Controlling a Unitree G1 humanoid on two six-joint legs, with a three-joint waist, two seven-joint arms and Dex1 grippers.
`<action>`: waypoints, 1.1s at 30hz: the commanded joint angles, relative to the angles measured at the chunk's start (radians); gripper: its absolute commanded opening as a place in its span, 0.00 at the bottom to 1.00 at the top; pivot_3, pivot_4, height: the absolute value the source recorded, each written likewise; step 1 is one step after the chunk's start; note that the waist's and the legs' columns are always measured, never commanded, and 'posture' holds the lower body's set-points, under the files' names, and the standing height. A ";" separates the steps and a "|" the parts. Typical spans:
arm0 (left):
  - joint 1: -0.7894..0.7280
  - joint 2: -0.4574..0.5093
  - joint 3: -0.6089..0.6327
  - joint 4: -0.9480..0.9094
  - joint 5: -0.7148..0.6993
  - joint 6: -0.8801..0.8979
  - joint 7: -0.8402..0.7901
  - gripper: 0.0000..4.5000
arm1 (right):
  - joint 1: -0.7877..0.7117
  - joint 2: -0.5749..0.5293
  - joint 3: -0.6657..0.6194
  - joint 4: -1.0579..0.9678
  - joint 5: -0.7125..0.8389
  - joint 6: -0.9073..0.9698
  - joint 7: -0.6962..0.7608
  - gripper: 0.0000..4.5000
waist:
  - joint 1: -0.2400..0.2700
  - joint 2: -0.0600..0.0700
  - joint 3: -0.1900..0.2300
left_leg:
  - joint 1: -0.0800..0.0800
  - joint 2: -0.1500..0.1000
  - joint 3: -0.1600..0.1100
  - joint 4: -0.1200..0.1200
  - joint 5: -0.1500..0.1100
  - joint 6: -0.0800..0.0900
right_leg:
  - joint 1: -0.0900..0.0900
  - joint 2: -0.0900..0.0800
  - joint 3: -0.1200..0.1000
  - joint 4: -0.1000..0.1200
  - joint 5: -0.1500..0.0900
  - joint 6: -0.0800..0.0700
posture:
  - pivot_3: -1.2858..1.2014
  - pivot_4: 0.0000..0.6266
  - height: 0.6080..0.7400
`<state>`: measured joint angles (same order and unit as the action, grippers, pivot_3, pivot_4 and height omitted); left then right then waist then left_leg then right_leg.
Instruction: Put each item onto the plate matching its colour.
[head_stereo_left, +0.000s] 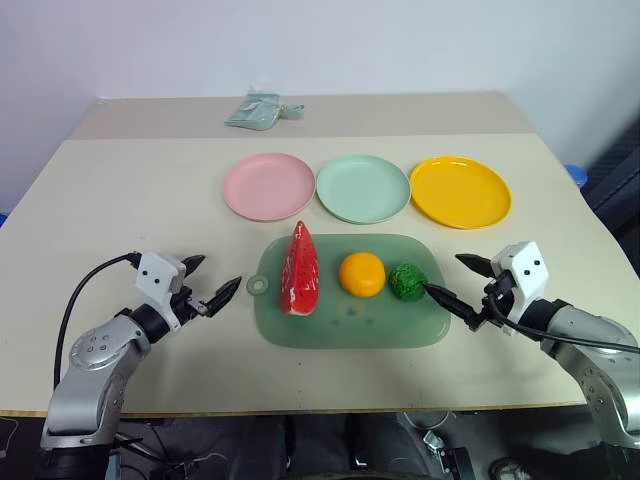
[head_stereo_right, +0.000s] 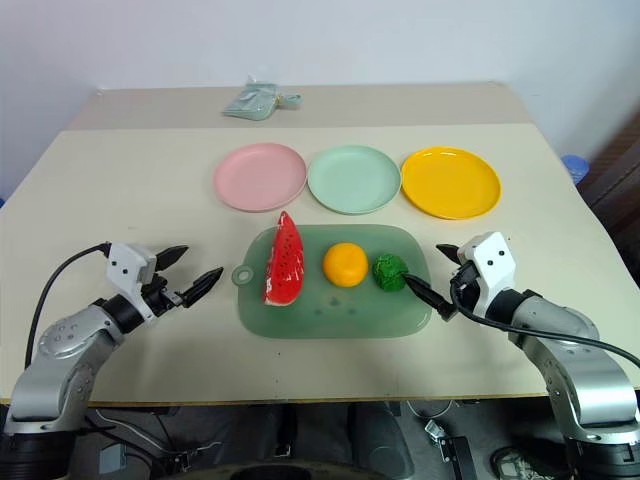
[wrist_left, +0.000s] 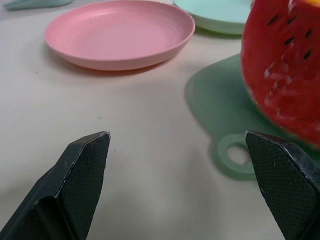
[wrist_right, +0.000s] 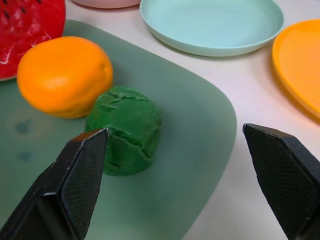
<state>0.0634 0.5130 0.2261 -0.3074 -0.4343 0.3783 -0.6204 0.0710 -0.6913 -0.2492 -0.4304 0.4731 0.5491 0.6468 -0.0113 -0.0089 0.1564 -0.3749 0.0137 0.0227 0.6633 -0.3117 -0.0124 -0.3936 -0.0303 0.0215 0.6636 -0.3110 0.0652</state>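
Just beside right end effector, green ball

Surface: pale beige top. Lying directly on it:
- Translucent green tray, rounded rectangle with a ring handle; landmark for the rest.
- Pink plate, beyond the tray's handle end.
- Mint green plate, beyond the tray's middle.
- Yellow plate, beyond the tray's far end.
- Crumpled pale green packet, well beyond the plates from the tray.
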 joint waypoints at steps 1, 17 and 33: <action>-0.056 0.007 0.000 -0.163 -0.097 0.124 0.046 0.98 | -0.027 -0.003 -0.034 -0.005 0.005 -0.023 0.001 0.98 | 0.000 -0.001 0.000 | 0.000 0.000 0.000 0.000 0.000 0.000 | 0.000 0.000 0.000 0.000 0.000 0.000 | 0.52 0.24 1.00; -0.501 -0.073 -0.244 -0.396 -0.132 0.906 0.429 0.98 | -0.095 -0.023 0.021 -0.149 0.144 0.061 0.072 0.98 | -0.001 -0.004 0.002 | 0.000 0.000 0.000 0.002 0.000 0.001 | 0.001 0.003 0.001 0.001 0.001 0.001 | 0.52 0.24 1.00; -0.584 -0.231 -0.235 -0.316 -0.117 1.236 0.575 0.69 | -0.101 0.013 0.116 -0.184 0.149 0.058 0.071 1.00 | 0.002 -0.005 0.003 | 0.000 -0.001 -0.001 0.002 0.000 0.000 | 0.000 0.003 0.001 0.001 0.001 0.002 | 0.52 0.24 1.00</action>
<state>-0.5045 0.2739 -0.0169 -0.6194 -0.5688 1.6063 -0.0573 -0.0176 -0.6854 -0.1286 -0.5910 0.6138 0.6263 0.7209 -0.0098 -0.0143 0.1592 -0.3753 0.0124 0.0217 0.6656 -0.3114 -0.0129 -0.3931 -0.0277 0.0224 0.6643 -0.3105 0.0668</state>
